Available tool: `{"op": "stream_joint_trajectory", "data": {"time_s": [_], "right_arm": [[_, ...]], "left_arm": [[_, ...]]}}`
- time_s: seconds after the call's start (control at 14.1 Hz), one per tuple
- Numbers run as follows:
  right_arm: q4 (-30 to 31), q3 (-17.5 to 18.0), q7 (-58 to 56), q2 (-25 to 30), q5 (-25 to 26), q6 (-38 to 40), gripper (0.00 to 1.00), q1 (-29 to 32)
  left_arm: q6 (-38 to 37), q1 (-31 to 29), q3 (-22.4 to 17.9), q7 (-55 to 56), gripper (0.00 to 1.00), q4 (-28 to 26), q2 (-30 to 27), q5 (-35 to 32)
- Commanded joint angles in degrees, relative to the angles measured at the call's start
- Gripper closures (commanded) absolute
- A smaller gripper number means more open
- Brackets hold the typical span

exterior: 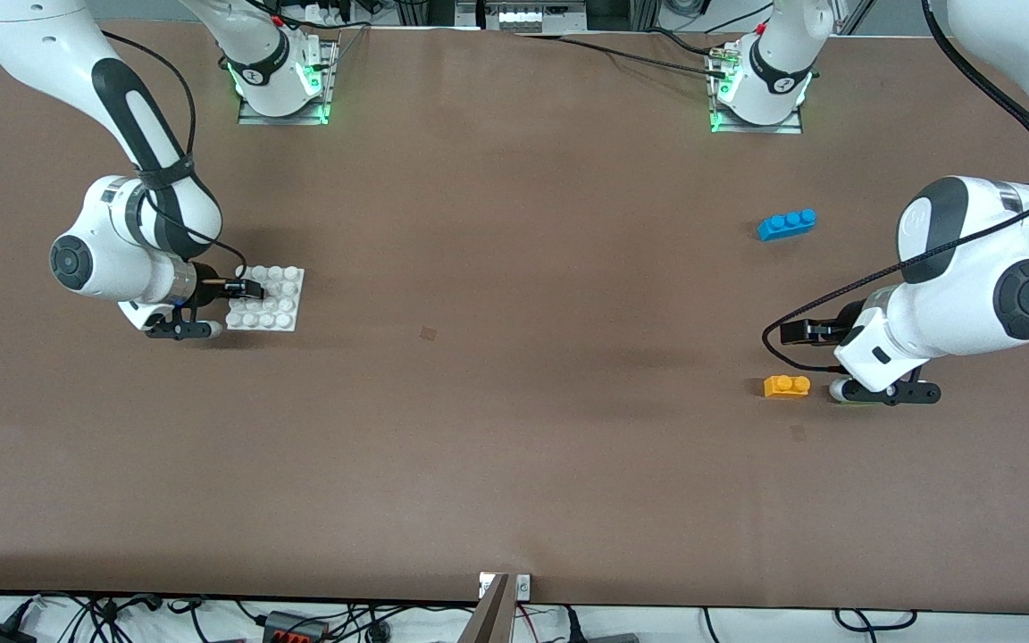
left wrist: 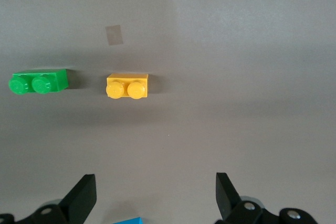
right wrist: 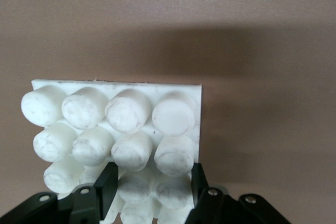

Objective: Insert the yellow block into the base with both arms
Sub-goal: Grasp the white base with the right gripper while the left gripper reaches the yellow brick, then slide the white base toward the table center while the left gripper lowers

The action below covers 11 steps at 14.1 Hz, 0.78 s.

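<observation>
The yellow block [exterior: 786, 386] [left wrist: 127, 86] lies studs up on the brown table toward the left arm's end. My left gripper [exterior: 802, 332] [left wrist: 155, 195] hangs open over bare table between the yellow block and the blue block, holding nothing. The white studded base [exterior: 266, 299] [right wrist: 113, 124] lies flat toward the right arm's end. My right gripper [exterior: 242, 288] [right wrist: 152, 184] is shut on the base, its fingers [right wrist: 107, 182] pressed against the studs at the edge nearest the arm.
A blue three-stud block [exterior: 786, 224] lies farther from the front camera than the yellow one. A green two-stud block [left wrist: 38, 82] sits beside the yellow block; the left hand covers it in the front view. Open brown table spans the middle.
</observation>
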<state>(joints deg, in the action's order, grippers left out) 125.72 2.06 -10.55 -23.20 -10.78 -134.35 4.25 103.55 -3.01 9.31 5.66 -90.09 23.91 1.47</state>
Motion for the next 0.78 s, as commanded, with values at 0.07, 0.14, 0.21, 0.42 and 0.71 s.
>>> {"op": "stream_joint_trajectory", "data": {"time_s": [0.07, 0.14, 0.21, 0.42, 0.71], "right_arm": [[-0.04, 1.27, -0.08, -1.67, -1.26, -1.45, 0.42, -2.75], [-0.13, 1.36, -0.08, -1.76, -2.91, -1.45, 0.42, -4.06], [-0.13, 1.36, -0.08, -2.02, -4.84, -1.45, 0.42, -5.90], [-2.22, 1.28, 0.01, -3.94, -11.26, -1.62, 0.43, -12.41], [-7.41, 1.28, 8.68, -7.37, -12.51, -1.88, 0.43, -20.92]], "left_arm": [[0.51, -0.42, 0.09, -0.65, 0.00, -0.44, -0.09, 0.37], [0.51, -0.34, 0.09, -0.65, 0.00, -0.44, -0.09, 0.37], [0.51, -0.33, 0.09, -0.65, 0.00, -0.44, -0.09, 0.37], [0.51, -0.42, 0.09, -0.65, 0.00, -0.44, 0.00, 0.37], [2.17, 0.81, 0.09, -0.56, 0.00, 0.09, 1.75, 0.37]]}}
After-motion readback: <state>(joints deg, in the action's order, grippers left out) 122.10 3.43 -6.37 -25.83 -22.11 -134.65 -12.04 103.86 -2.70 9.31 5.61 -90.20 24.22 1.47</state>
